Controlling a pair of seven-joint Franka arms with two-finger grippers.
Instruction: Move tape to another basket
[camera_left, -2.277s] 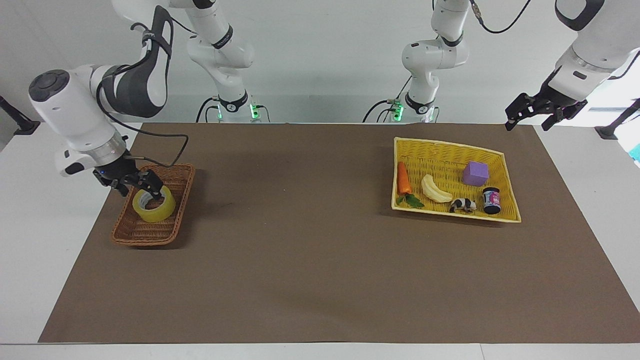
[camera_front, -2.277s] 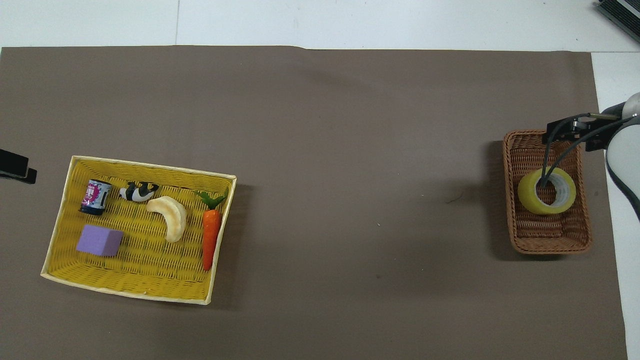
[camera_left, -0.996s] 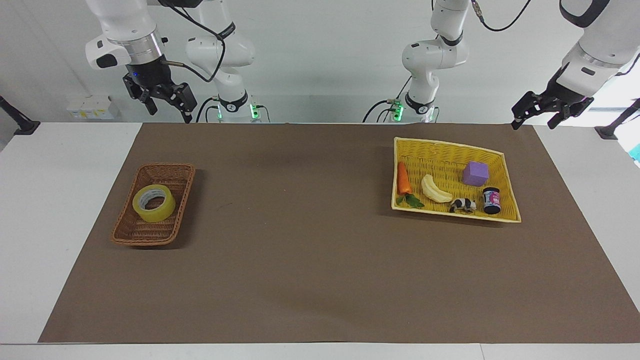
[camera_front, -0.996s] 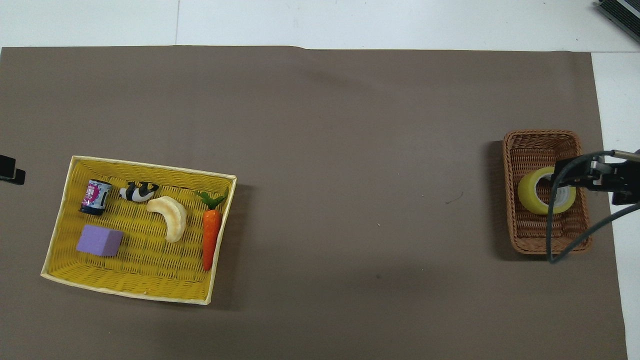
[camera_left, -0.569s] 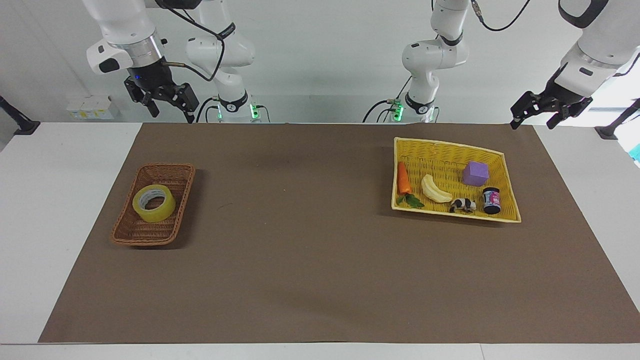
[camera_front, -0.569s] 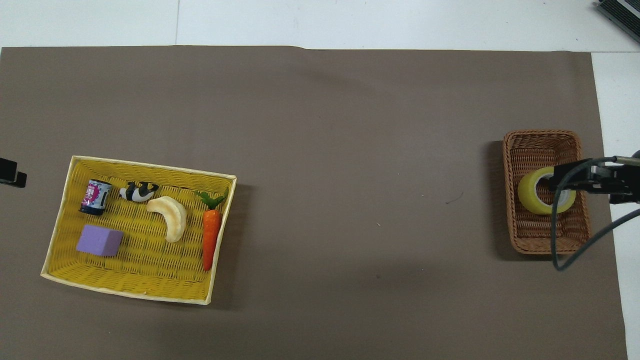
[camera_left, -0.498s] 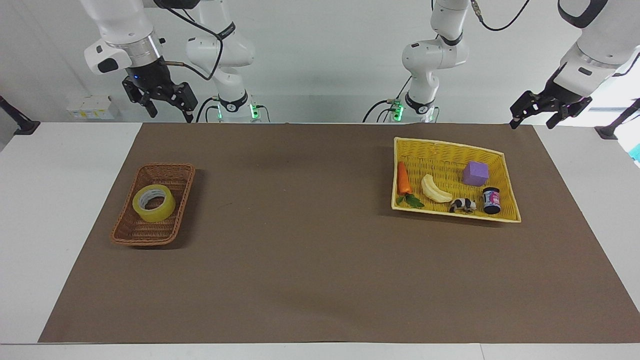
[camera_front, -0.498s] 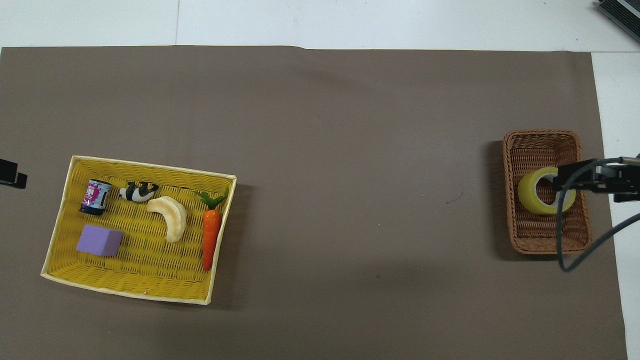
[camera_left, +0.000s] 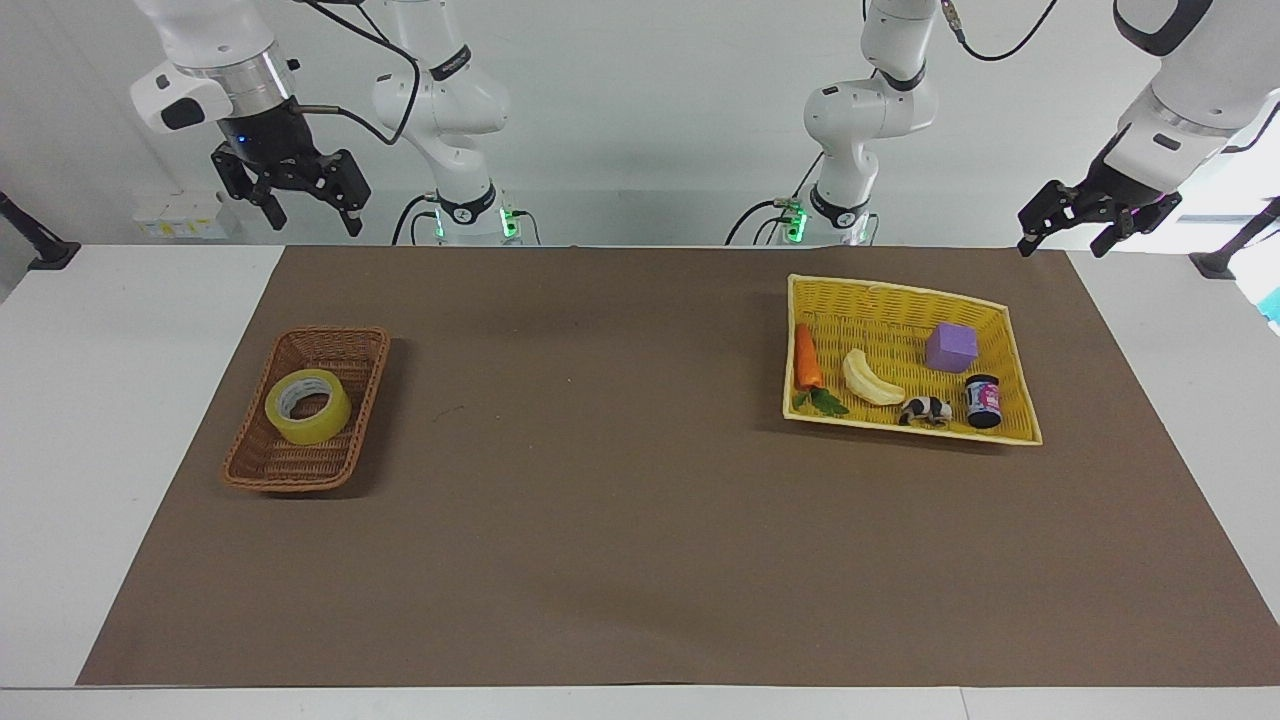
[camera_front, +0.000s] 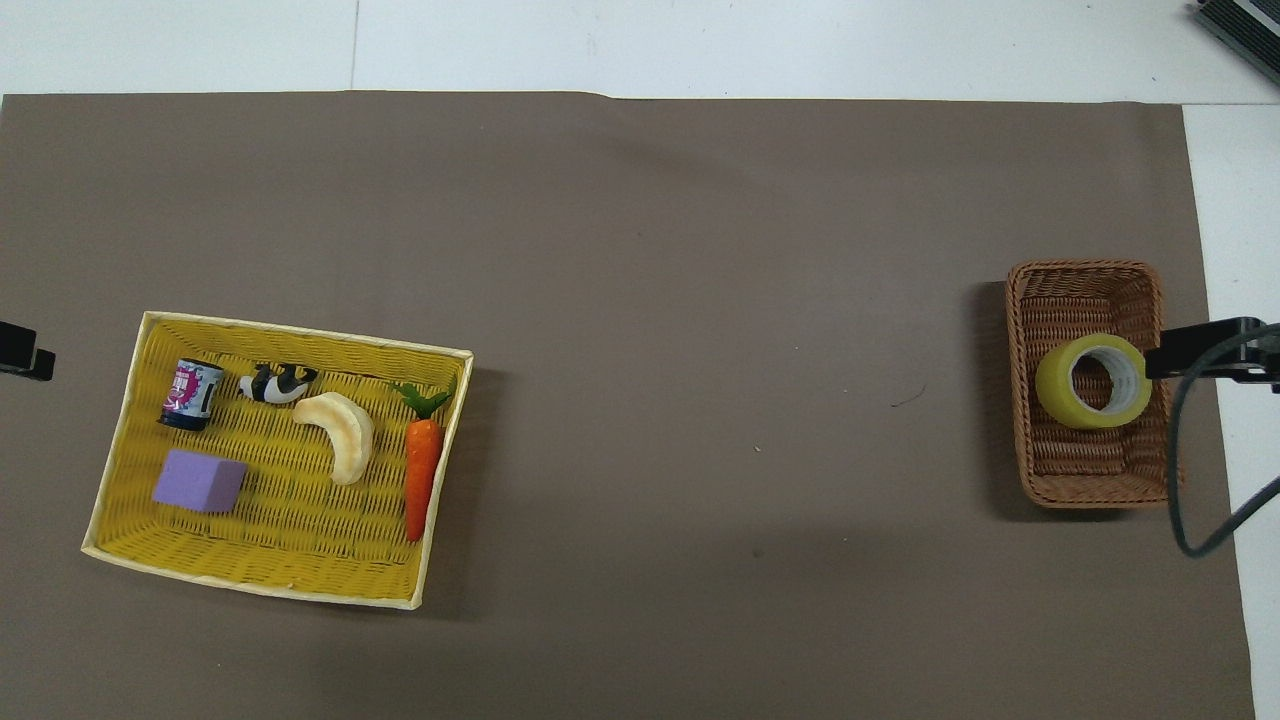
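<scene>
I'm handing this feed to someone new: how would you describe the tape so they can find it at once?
Look at the right arm's end of the brown table mat, where a small dark-brown wicker basket sits alone. The tape lies inside it, near the middle. It is the only thing in that basket: a glossy yellow ring with a white inner core, unlike the pale banana in the yellow basket.

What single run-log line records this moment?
tape: in brown wicker basket, unheld | right end effector: open, raised | left end effector: open, waiting | yellow basket: no tape
</scene>
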